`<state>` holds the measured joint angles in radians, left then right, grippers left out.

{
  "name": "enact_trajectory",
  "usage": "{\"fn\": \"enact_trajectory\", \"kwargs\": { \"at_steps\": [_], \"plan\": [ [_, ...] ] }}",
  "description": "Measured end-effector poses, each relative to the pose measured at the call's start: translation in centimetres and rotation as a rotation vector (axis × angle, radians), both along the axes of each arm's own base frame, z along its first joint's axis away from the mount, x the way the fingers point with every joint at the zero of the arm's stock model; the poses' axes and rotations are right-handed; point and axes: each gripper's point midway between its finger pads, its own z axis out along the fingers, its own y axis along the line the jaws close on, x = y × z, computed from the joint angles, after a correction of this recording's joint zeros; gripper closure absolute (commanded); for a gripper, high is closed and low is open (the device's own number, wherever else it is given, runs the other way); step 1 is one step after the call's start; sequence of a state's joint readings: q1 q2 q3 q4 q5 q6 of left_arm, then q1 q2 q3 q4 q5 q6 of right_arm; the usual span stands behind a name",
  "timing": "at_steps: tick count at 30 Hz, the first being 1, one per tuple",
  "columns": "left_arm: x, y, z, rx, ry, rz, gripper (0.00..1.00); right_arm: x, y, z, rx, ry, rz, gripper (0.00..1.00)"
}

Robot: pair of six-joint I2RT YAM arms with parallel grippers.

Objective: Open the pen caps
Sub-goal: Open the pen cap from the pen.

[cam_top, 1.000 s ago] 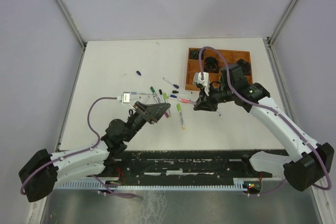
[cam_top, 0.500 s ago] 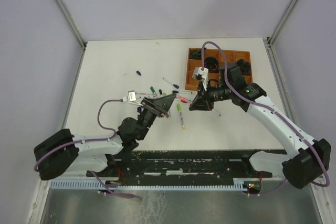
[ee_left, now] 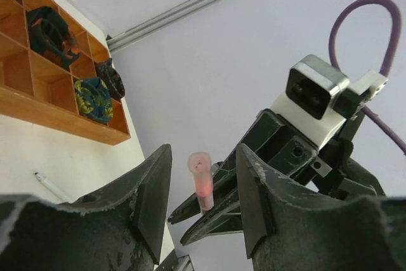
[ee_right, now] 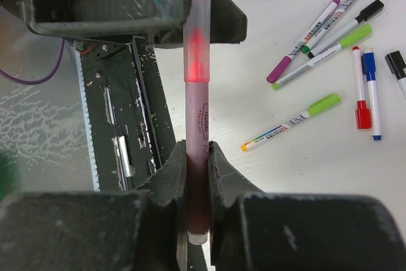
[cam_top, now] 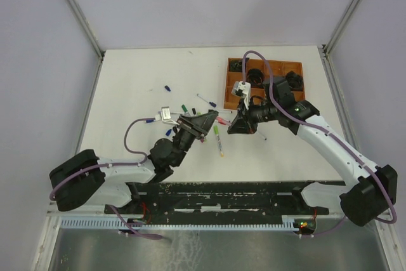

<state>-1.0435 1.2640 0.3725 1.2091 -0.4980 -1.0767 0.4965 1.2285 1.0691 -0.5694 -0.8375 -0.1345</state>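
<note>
A brown compartment tray (cam_top: 280, 66) is seen at the far right of the white bench (cam_top: 127, 93). The right claw (ee_right: 198, 157) is pinched on the barrel of a pen (ee_right: 198, 112), which is held above the bench and pointed at the left claw (ee_left: 203, 155). That claw is spread. The pen's frosted cap (ee_left: 200, 179), with red showing through, is seen between its jaws and touched by neither. Other pens (ee_right: 298, 118) are scattered on the bench below.
</note>
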Motion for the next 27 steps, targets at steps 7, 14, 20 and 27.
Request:
{"fn": "enact_trajectory", "kwargs": {
  "at_steps": [7,14,20,27],
  "plan": [
    [0.3,-0.9,-0.7,-0.007,0.028,-0.014,0.62,0.2,0.1,0.0,0.004,0.001,-0.003,0.99],
    [0.3,-1.2,-0.7,-0.015,0.033,-0.018,0.68,0.3,0.2,-0.3,0.001,0.01,-0.004,0.99],
    [0.3,-1.3,-0.8,-0.019,0.039,-0.021,0.73,0.3,0.2,-0.2,0.002,0.013,-0.006,0.99],
    [0.4,-1.3,-1.0,-0.025,0.049,-0.021,0.96,0.4,0.2,-0.3,0.001,0.015,-0.007,0.99]
  ]
}}
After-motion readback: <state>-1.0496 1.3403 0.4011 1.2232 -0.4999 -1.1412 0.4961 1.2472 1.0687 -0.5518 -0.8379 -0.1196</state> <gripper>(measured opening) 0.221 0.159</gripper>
